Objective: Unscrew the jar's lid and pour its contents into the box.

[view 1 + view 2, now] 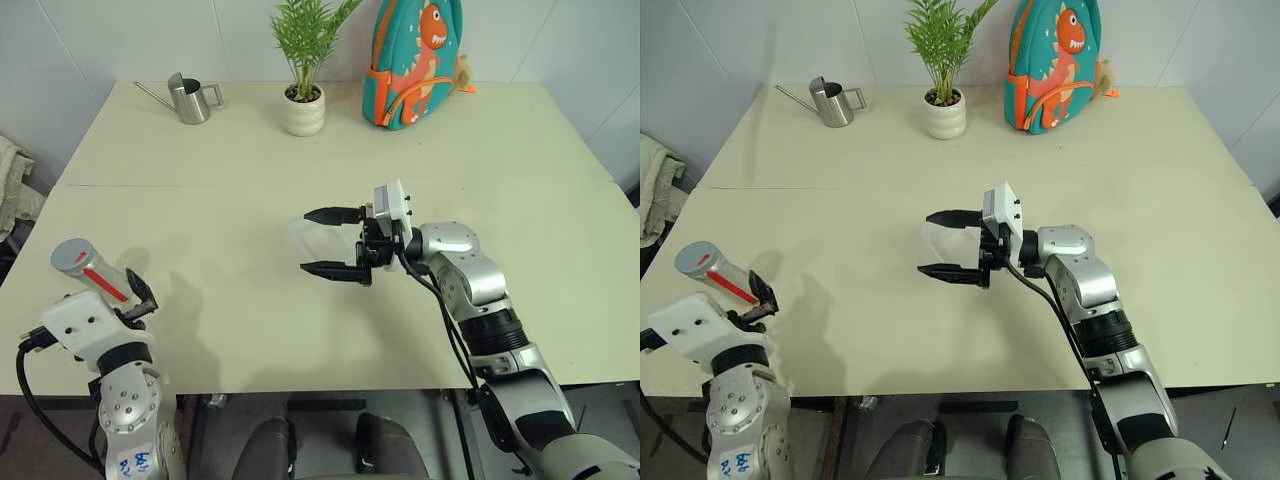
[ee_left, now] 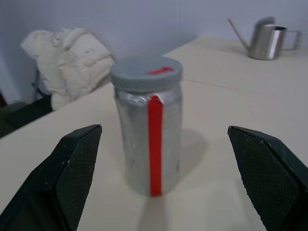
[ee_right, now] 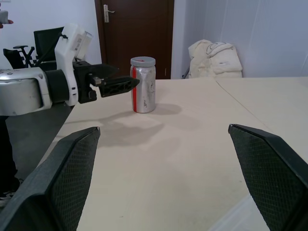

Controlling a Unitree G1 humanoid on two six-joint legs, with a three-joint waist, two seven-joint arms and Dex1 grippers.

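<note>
A wide cream-coloured table [image 1: 250, 160] made of two tops butted along a thin seam carries everything here. At its far edge a teal backpack with an orange dinosaur print [image 1: 415, 62] leans against the wall, and beside it stands a white ribbed plant pot holding a green leafy plant [image 1: 304, 105]; further toward the robot's left sits a small steel watering can with a long thin spout [image 1: 190, 99]. A cream padded jacket [image 2: 67, 62] is piled off the table's left side. The right gripper [image 1: 330, 242] is held over the middle of the table, pointing to the robot's left, its two black fingers spread wide with nothing between them; just past its fingertips a faint shallow clear plastic box [image 1: 305, 238] lies on the tabletop, hard to make out. The left gripper [image 2: 163, 144] is near the table's front left corner, its fingers likewise spread apart and empty, flanking without touching the jar [image 2: 149, 139], a silvery translucent cylinder with a red stripe down its side, standing upright on the table. The round grey lid [image 2: 147, 73] with a small red mark sits screwed on top. The contents cannot be seen through the wall.
</note>
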